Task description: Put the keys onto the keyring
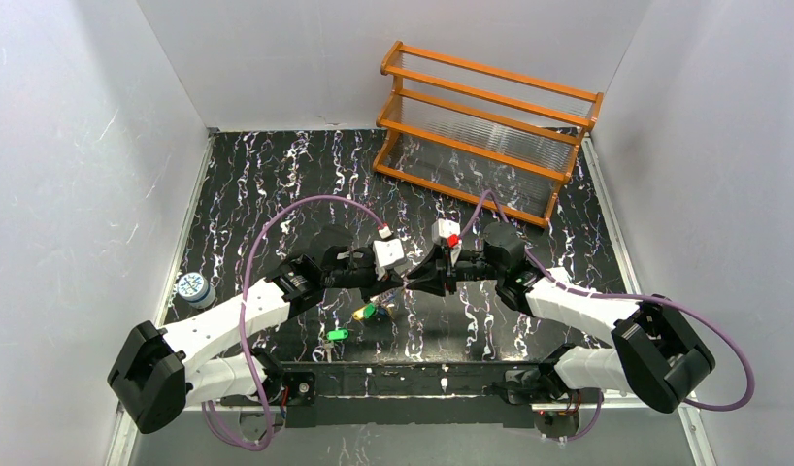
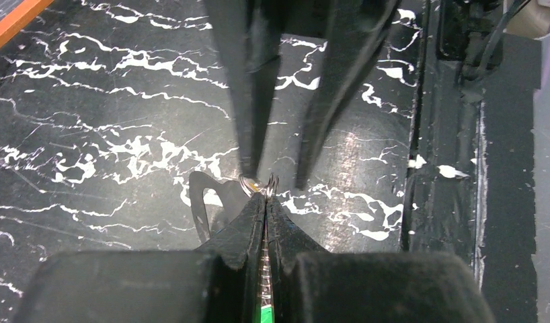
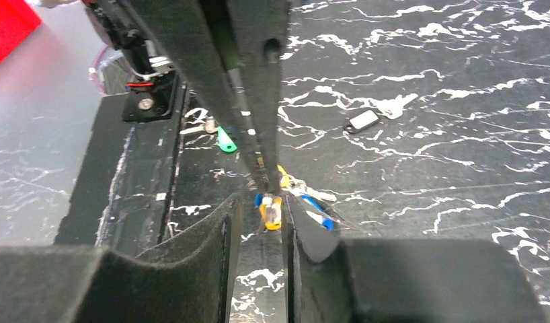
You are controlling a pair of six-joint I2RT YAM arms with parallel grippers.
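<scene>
**Silvery keyring pinched, open right claw lined up at its end**

Both arms meet nose to nose above the middle of the table. The left claw is closed tight on the keyring, with only a small curl of the loop showing past its tips. The right claw faces it with its jaws partly apart. A yellow-headed key lies below and beyond them, and neither pad visibly presses on it. Blue-headed keys lie just beside it. Whether any of this cluster is already threaded on the loop cannot be told.

A green-headed key lies flat on the table near the arm bases. A dark-headed key lies well apart from it.

The step in hand looks like preparation for threading: one arm steadies the ring while the other reaches for its free end. The next move probably calls for the right claw to close on the exposed curl. The left grip should not slacken meanwhile. With so little ring exposed, the approach must be fine. At least the two loose keys wait to be fetched.
</scene>
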